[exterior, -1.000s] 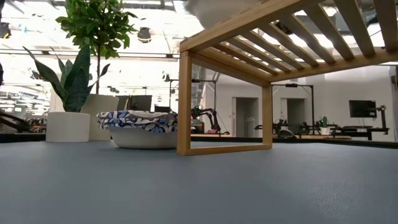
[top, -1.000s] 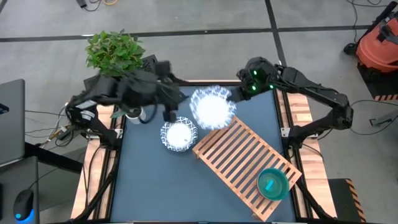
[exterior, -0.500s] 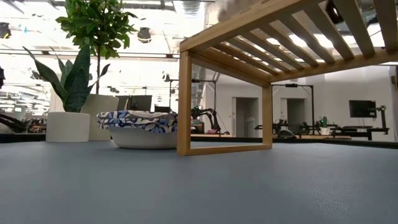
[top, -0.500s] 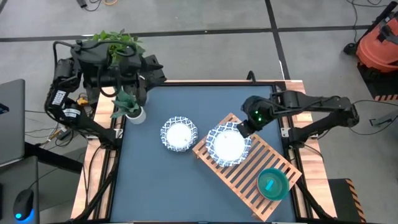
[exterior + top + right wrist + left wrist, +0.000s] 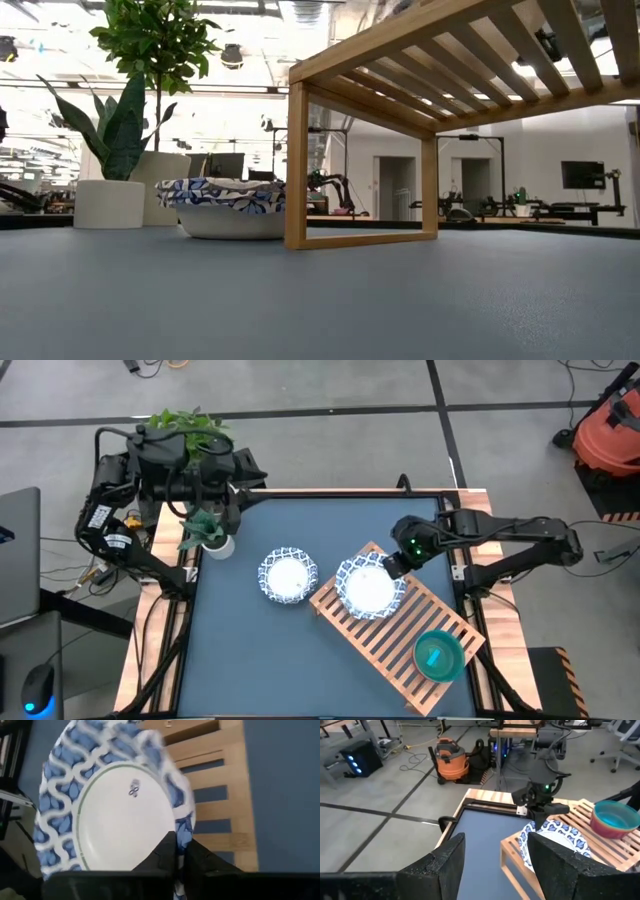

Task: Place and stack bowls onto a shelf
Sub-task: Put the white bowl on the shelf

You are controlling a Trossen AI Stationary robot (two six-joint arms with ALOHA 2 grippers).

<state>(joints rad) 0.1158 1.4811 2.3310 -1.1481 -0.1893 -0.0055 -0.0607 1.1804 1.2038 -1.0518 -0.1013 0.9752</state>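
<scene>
Right gripper [image 5: 388,567] pinches a white bowl's [image 5: 368,588] rim on the shelf's [image 5: 400,622] end; left gripper [image 5: 495,862] spread.

- Both arms are dark, near-black, built of rounded joint housings linked by straight tubular segments.
- The left end effector [image 5: 495,865] carries two broad matte-black fingers [image 5: 445,865] with blunt, squared tips and a faintly grainy surface.
- Behind the left end effector, the arm's lower link bears a white label with dark print, and black cables loop around the housings beside it.
- The right end effector [image 5: 392,564] is a compact black block; just behind it a small green light glows on the wrist housing.
- From its own wrist camera, the right end effector's fingers [image 5: 167,851] appear as narrow black wedges tapering to a point.
</scene>
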